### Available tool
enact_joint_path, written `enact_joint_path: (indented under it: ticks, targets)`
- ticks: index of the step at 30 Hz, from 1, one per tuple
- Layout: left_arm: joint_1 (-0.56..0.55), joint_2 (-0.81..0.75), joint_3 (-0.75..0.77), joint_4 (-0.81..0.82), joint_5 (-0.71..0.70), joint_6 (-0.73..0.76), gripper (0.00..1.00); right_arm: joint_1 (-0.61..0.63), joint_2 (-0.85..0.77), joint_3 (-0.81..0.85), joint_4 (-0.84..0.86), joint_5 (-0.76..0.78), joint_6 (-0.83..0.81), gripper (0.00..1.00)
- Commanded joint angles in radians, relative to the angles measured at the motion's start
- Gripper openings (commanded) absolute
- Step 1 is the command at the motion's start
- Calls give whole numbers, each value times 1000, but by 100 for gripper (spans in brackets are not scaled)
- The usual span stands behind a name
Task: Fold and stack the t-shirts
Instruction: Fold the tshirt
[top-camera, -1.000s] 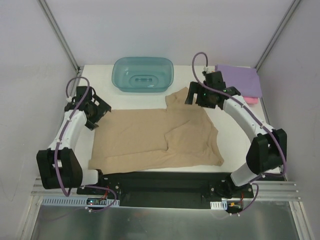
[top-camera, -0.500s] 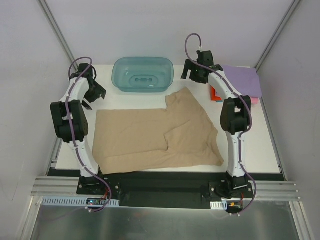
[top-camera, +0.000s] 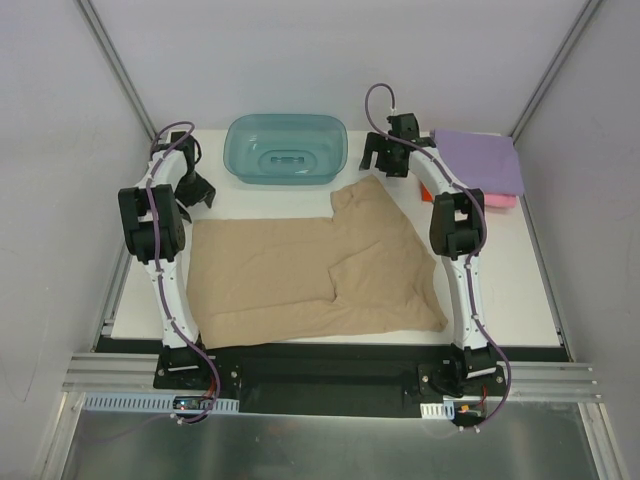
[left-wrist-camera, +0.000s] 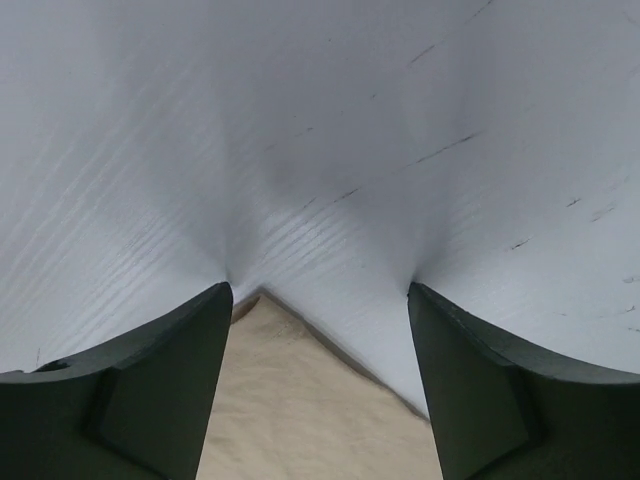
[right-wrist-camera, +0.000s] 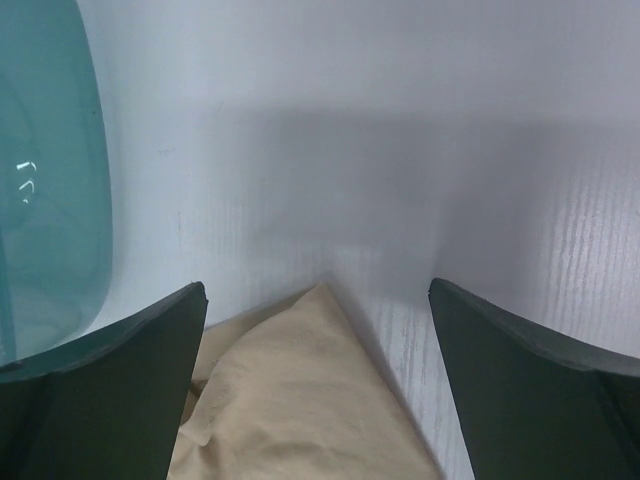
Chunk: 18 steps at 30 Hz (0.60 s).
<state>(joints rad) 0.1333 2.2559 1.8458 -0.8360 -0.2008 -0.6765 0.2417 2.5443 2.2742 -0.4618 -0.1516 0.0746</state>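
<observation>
A tan-beige t-shirt (top-camera: 310, 270) lies spread on the white table, partly folded on its right half. My left gripper (top-camera: 196, 192) is open and empty just beyond the shirt's far left corner; that corner (left-wrist-camera: 300, 400) shows between the fingers in the left wrist view, where the gripper (left-wrist-camera: 318, 290) is over bare table. My right gripper (top-camera: 383, 162) is open and empty just beyond the shirt's far right tip (right-wrist-camera: 300, 400), which shows in the right wrist view below the gripper (right-wrist-camera: 316, 286). A folded lilac-purple shirt (top-camera: 480, 160) lies on a pink one (top-camera: 502, 200) at the back right. A bit of red-orange cloth (top-camera: 427, 190) shows beside them.
A translucent teal tub (top-camera: 287, 148) stands at the back centre, between the two grippers; its edge shows in the right wrist view (right-wrist-camera: 50, 200). White enclosure walls rise close behind and beside the table (top-camera: 500, 270).
Both arms have stretched towards the back of the table. The right gripper has moved off the shirt's far tip to just beyond it; the left moved from the shirt's left edge to its far corner.
</observation>
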Motion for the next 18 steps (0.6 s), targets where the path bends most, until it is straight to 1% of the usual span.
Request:
enact_joint_path:
  ticks: [1,2,3,4,5,6,7,8,9,10,12,13,17,18]
  targets:
    - [12,48,20,-61,-22,-1,68,5,2,24,-72,-19,-35,97]
    - [12,50,17,-64,-25,-15,61,8,-4,15,-72,-25,-39,93]
    - [12,54,15,-69,-20,-17,58,10,-9,7,-75,-41,-48,89]
    - [12,54,10,-69,-20,-18,55,13,-19,-10,-77,-45,-53,79]
    - [12,50,7,-69,-17,-18,51,24,-22,-16,-78,-49,-61,73]
    - [14,48,6,-71,-18,-17,44,27,-27,-22,-80,-52,-68,68]
    - [12,48,3,-71,-19,-15,40,33,-30,-25,-80,-54,-99,61]
    - [14,48,4,-72,-17,-6,34,41,-32,-30,-80,-60,-107,57]
    - [14,48,3,-77,-25,-5,27,44,-30,-31,-83,-86,-114,53]
    - [12,50,1,-81,-28,-5,20,45,-30,-31,-87,-86,-119,43]
    - [12,50,3,-87,-25,11,0,45,-44,-48,-101,-40,-101,29]
    - [12,48,1,-87,-26,14,0,44,-53,-57,-100,-31,-85,19]
    - [11,42,18,-86,-43,44,0,21,-107,-107,-26,-6,-78,13]
    - [12,33,24,-87,-51,49,0,16,-130,-129,-8,-14,-81,7]
